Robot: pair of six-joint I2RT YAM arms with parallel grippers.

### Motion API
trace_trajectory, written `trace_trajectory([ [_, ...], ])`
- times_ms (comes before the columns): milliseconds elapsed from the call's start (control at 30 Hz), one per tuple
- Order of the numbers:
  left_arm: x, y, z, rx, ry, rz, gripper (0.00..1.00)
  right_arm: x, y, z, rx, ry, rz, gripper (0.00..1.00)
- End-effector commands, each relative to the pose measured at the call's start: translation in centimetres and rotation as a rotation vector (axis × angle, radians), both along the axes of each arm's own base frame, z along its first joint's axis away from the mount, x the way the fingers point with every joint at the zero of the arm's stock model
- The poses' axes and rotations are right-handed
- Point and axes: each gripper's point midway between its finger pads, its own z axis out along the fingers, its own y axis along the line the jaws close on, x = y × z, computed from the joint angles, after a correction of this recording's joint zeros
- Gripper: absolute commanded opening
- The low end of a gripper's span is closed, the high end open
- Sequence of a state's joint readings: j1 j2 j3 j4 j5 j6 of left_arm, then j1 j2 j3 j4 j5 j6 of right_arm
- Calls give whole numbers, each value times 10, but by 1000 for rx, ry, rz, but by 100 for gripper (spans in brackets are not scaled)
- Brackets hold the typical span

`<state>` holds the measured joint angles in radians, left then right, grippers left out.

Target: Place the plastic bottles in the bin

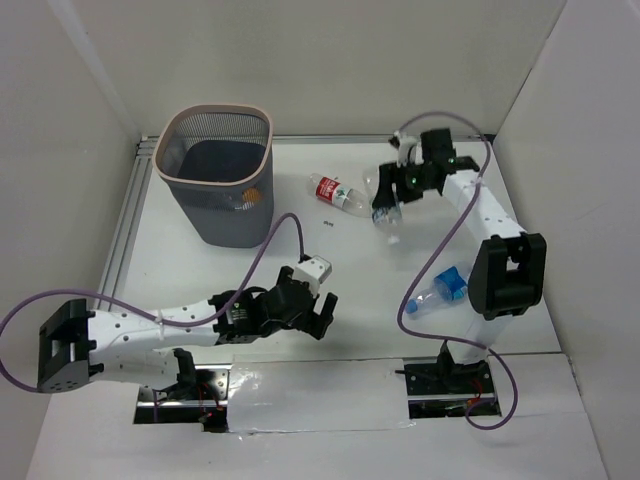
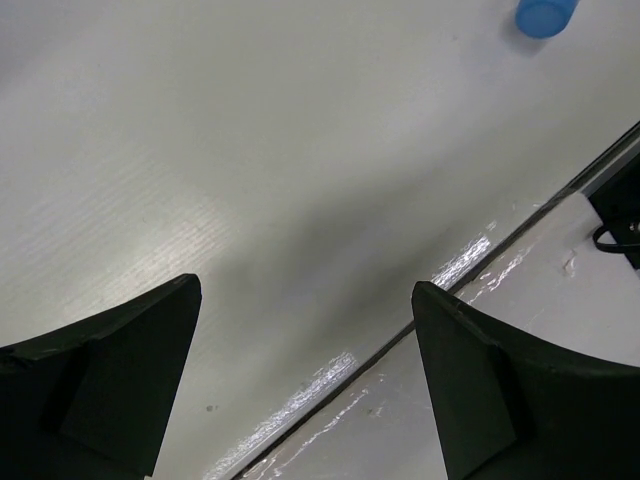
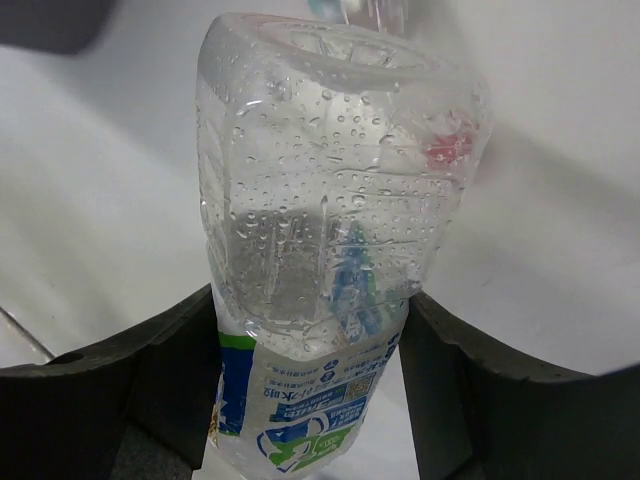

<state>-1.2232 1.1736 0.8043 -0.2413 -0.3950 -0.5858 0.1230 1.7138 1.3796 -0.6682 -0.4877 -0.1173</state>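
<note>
While the bin (image 1: 215,175) sat far left, we saw the left gripper (image 1: 322,315) spread wide, holding nothing. A red-label bottle (image 1: 338,192) lay on the table (image 1: 360,270). The right gripper (image 1: 385,195) clamped a clear bottle (image 3: 330,230), and a blue-label bottle (image 1: 445,287) lay nearer.

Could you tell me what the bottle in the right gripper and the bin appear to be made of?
The bottle looks like thin clear plastic, glossy: see-through wall, droplets inside, printed label. The bin seems dark grey mesh, matte, metal or plastic I cannot tell, with a smooth pale rim.
</note>
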Motion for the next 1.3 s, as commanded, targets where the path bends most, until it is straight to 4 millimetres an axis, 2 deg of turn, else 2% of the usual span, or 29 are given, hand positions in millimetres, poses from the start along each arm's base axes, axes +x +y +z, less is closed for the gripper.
trace_trajectory([
  [0,-7,-9,-20,-33,45,11,100,20,20,119,60,-340,213,21],
  [33,-8,-9,-22,-40,50,16,100,27,23,144,75,-410,226,21],
  [67,-11,-12,-27,-40,57,11,100,40,36,192,108,-560,267,19],
  [133,-18,-17,-39,-31,77,-19,98,45,62,237,176,-682,294,18],
  [167,-18,-16,-41,-34,76,-19,98,55,77,275,214,-825,320,18],
  [200,-22,-19,-44,-28,78,-31,98,58,88,292,241,-885,334,18],
  [233,-23,-22,-46,-31,83,-38,98,53,114,308,298,-920,365,18],
  [300,-26,-25,-52,-3,81,-59,98,61,148,339,370,-1035,407,16],
  [333,-28,-26,-50,7,76,-75,98,52,177,348,416,-1044,441,16],
  [367,-29,-23,-56,31,84,-74,97,59,198,362,445,-1087,458,16],
  [400,-32,-24,-56,31,83,-83,97,60,213,369,460,-1112,463,15],
  [433,-32,-24,-56,31,83,-83,97,48,238,378,510,-1122,489,15],
  [467,-35,-24,-57,38,83,-80,97,59,258,366,519,-1120,495,14],
  [500,-35,-21,-56,33,82,-80,97,49,264,397,564,-1215,488,14],
  [600,-37,-14,-55,20,78,-59,97,38,299,400,652,-1272,499,12],
  [700,-38,-11,-53,-4,78,-54,97,38,335,370,667,-1230,507,19],
  [733,-38,-13,-51,-13,75,-55,97,41,342,358,660,-1204,506,25],
  [767,-37,-13,-48,-18,67,-61,97,39,348,355,665,-1201,513,40],
  [833,-36,-14,-46,-16,50,-75,97,46,354,338,652,-1170,516,65],
  [867,-35,-16,-44,-25,40,-82,97,47,352,343,646,-1189,506,79],
  [900,-33,-21,-37,-36,16,-98,97,49,352,341,640,-1182,498,85],
  [933,-33,-21,-42,-13,11,-107,98,50,342,358,636,-1226,477,90],
  [967,-31,-26,-36,-25,-7,-118,98,51,341,360,631,-1222,467,95],
  [1000,-28,-37,-30,-28,-53,-165,98,62,315,377,599,-1253,412,100],
  [1067,-28,-44,-30,-24,-61,-193,98,60,296,397,590,-1273,384,100],
  [1100,-27,-49,-28,-16,-86,-224,98,76,271,400,552,-1276,334,100],
  [1167,-25,-60,-25,-25,-115,-251,99,85,233,404,488,-1235,272,100],
  [1200,-24,-67,-21,-30,-138,-282,99,102,201,402,440,-1220,221,100],
  [1267,-25,-81,-12,-71,-169,-323,99,106,160,397,374,-1167,156,100],
])
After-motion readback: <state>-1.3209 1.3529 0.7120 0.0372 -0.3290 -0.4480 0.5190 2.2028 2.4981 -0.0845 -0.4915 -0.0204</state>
